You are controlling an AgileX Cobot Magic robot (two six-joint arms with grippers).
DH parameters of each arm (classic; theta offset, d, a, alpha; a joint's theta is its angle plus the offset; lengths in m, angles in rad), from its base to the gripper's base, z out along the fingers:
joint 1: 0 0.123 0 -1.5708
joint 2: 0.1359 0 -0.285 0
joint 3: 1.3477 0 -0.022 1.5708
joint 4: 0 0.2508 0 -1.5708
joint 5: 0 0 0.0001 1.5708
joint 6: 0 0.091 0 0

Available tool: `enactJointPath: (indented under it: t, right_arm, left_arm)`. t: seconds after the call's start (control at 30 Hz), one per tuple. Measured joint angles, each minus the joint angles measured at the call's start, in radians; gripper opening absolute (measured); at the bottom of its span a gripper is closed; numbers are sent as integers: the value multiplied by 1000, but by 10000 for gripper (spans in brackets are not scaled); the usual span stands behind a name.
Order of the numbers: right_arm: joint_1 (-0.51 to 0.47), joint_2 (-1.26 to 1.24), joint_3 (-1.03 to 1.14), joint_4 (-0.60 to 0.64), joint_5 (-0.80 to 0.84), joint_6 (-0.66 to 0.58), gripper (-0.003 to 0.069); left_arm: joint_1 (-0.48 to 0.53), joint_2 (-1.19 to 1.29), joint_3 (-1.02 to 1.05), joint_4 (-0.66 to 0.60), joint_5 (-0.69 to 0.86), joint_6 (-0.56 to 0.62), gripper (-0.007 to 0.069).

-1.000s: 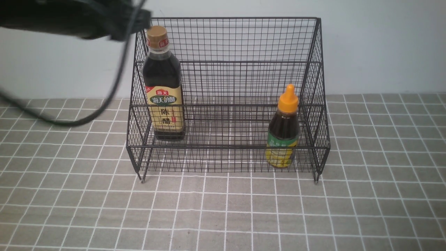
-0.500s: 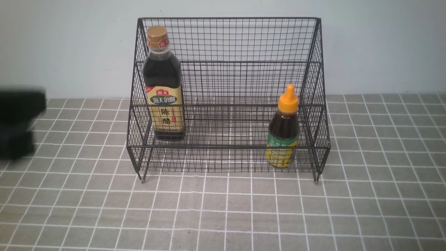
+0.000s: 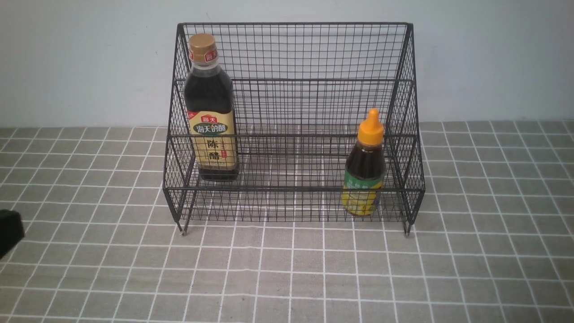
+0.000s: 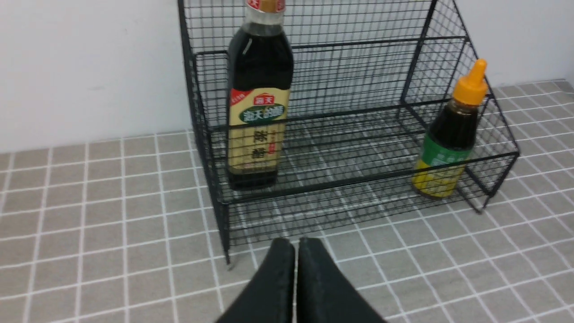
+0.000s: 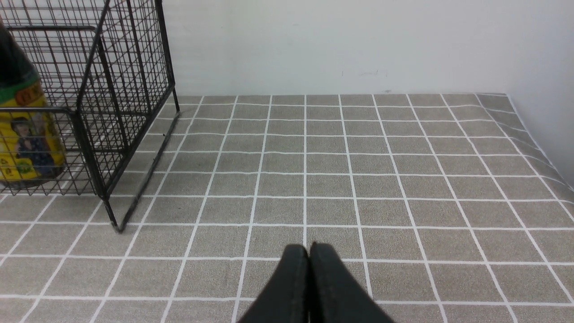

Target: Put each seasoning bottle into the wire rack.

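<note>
The black wire rack [image 3: 296, 80] stands at the back of the table. The tall gold-capped bottle [image 3: 210, 112] stands upright on the rack's left side, also in the left wrist view [image 4: 258, 103]. The short orange-capped bottle [image 3: 364, 168] stands upright in the rack's lower right front, also in the left wrist view [image 4: 448, 143] and partly in the right wrist view [image 5: 22, 125]. My left gripper [image 4: 296, 244] is shut and empty, high over the cloth in front of the rack's left foot; a bit of it shows at the front view's left edge [image 3: 9, 231]. My right gripper [image 5: 309, 249] is shut and empty, right of the rack.
A grey checked cloth [image 3: 287, 269] covers the table. A white wall [image 3: 493, 58] runs close behind the rack. The cloth's right edge curls up against a side wall in the right wrist view [image 5: 538, 148].
My left arm has dropped from beside the tall bottle's cap down and to the left, nearly out of the front view. Both bottles and the rack have not moved.
</note>
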Motion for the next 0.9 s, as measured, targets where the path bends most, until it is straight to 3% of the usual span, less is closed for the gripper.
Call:
enactJointPath:
  t: [0.23, 0.53, 0.73, 0.9]
  right_arm:
    - [0, 0, 0, 0, 0, 0, -13]
    - [0, 0, 0, 0, 0, 0, -13]
    - [0, 0, 0, 0, 0, 0, -13]
    - [0, 0, 0, 0, 1, 0, -13]
  left_arm:
    - [16, -34, 47, 91, -19, -3, -7]
    - [220, -306, 477, 107, -225, -3, -7]
    - [226, -394, 677, 127, -225, -3, -7]
    - [227, -399, 692, 128, -286, -2, -7]
